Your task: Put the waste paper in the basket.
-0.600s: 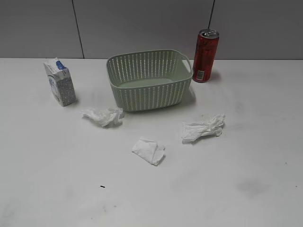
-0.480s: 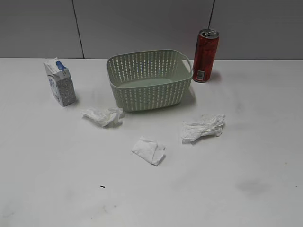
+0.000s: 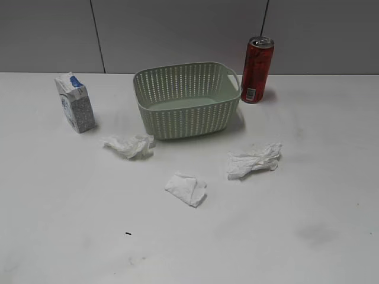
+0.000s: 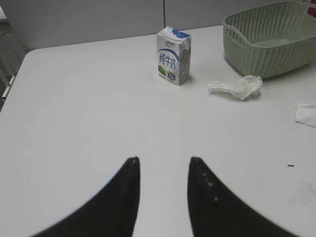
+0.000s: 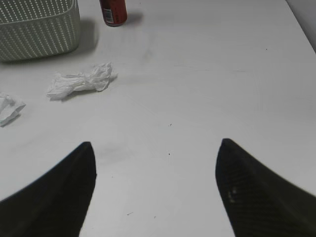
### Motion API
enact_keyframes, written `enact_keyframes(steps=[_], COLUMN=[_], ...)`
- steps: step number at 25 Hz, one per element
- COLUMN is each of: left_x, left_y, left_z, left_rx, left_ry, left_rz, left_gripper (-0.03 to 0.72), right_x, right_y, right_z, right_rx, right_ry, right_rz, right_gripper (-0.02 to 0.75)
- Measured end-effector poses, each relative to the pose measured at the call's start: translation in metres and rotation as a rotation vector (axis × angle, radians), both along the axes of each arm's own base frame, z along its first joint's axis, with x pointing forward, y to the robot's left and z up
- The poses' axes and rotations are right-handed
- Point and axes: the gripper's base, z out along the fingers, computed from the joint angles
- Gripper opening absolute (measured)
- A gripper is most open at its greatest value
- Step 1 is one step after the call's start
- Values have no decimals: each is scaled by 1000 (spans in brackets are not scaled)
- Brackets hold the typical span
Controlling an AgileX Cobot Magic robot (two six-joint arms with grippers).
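Three crumpled white paper wads lie on the white table in front of the pale green basket (image 3: 185,99): a left wad (image 3: 129,145), a middle wad (image 3: 186,188) and a right wad (image 3: 253,160). The basket looks empty. Neither gripper shows in the exterior view. My left gripper (image 4: 163,160) is open and empty, well short of the left wad (image 4: 238,87) and the basket (image 4: 276,34). My right gripper (image 5: 155,145) is open wide and empty, with the right wad (image 5: 81,80) ahead to its left and the basket (image 5: 39,29) beyond.
A grey-white carton with a blue top (image 3: 74,102) stands left of the basket; it also shows in the left wrist view (image 4: 174,55). A tall red can (image 3: 257,69) stands right of the basket, close to its handle. A grey wall runs behind the table.
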Motion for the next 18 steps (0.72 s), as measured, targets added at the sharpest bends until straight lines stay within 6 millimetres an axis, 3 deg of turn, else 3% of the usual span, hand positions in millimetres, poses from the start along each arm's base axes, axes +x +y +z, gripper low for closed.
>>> enact_keyframes(steps=[18], left_x=[0], left_y=[0], left_z=[0], left_rx=[-1], left_ry=[0], left_rz=[-1], left_gripper=[237], right_x=[0], right_y=[0], right_z=[0], right_rx=[0], right_ry=[0], right_rz=[0], right_gripper=[571])
